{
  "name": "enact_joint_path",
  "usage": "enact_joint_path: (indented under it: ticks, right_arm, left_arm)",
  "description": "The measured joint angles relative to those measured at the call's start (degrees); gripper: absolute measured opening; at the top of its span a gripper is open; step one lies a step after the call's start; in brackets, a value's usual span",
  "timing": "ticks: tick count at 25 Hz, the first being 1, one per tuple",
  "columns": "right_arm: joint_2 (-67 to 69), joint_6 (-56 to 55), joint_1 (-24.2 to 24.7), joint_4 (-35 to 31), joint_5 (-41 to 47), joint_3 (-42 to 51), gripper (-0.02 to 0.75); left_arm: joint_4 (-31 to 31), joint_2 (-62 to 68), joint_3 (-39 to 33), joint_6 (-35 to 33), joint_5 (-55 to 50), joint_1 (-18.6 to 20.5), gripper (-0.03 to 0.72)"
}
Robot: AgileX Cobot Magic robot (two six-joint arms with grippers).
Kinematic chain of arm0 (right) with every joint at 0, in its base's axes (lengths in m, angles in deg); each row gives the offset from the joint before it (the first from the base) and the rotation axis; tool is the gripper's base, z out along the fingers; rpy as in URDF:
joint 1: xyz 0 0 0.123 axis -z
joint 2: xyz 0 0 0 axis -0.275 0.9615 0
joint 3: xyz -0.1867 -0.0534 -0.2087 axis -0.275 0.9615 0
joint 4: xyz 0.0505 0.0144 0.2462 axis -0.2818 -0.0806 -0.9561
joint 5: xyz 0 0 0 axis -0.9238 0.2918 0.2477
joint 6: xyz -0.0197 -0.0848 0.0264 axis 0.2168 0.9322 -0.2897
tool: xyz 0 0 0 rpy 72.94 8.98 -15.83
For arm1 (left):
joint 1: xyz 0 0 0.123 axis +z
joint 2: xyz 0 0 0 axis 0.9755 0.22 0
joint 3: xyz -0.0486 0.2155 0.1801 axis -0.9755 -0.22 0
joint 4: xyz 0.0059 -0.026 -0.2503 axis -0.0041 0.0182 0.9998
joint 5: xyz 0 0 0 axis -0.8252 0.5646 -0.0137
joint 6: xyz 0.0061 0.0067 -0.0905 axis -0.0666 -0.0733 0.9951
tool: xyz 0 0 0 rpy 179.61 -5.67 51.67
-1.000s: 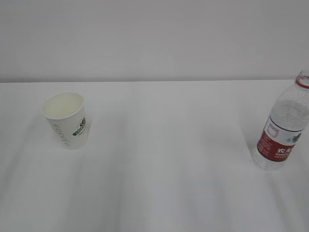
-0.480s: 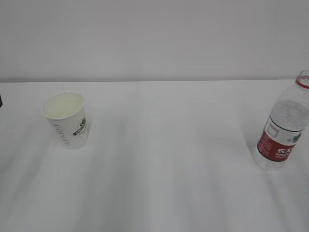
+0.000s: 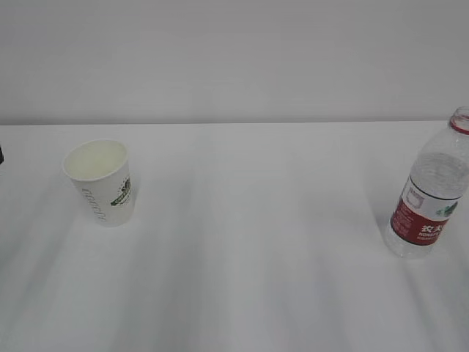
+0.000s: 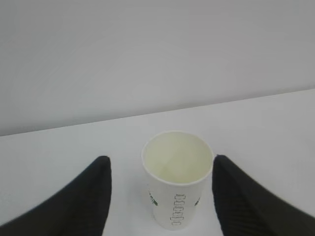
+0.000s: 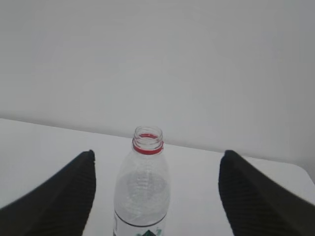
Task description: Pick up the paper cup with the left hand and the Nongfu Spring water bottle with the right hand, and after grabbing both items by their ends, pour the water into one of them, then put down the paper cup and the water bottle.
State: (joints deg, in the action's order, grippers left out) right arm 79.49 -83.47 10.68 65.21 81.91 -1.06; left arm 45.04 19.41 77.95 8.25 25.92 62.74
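The paper cup [image 3: 100, 183] stands upright on the left of the white table, with a green logo and a cream inside. In the left wrist view the paper cup [image 4: 178, 183] sits between the black fingers of my open left gripper [image 4: 161, 159]. Its right finger [image 4: 236, 196] is close to the rim and the left one stands well apart. The uncapped Nongfu Spring bottle [image 3: 431, 189] stands at the far right. My open right gripper [image 5: 158, 154] frames the bottle [image 5: 142, 189] without touching it. I cannot make out the water level.
The white table [image 3: 256, 242] runs back to a plain pale wall. A dark sliver [image 3: 1, 154] shows at the left edge of the exterior view, beside the cup. Neither arm shows otherwise in that view.
The dark sliver has come into the left edge of the exterior view. The cup has not moved or turned. The bottle has not moved.
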Motion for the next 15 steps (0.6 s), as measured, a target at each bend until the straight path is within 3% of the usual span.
enact_joint_path:
  ticks: [11,15]
  right_arm:
    - [7.82,-0.19,0.0,-0.95,-7.64,5.08,0.586]
    - [10.65,-0.19,0.0,-0.95,-10.06,5.33,0.586]
  left_arm:
    - [-0.88,5.0,0.0,0.0,3.85,0.0,0.465]
    - [-3.83,6.92,0.0,0.0,4.68,0.0,0.465]
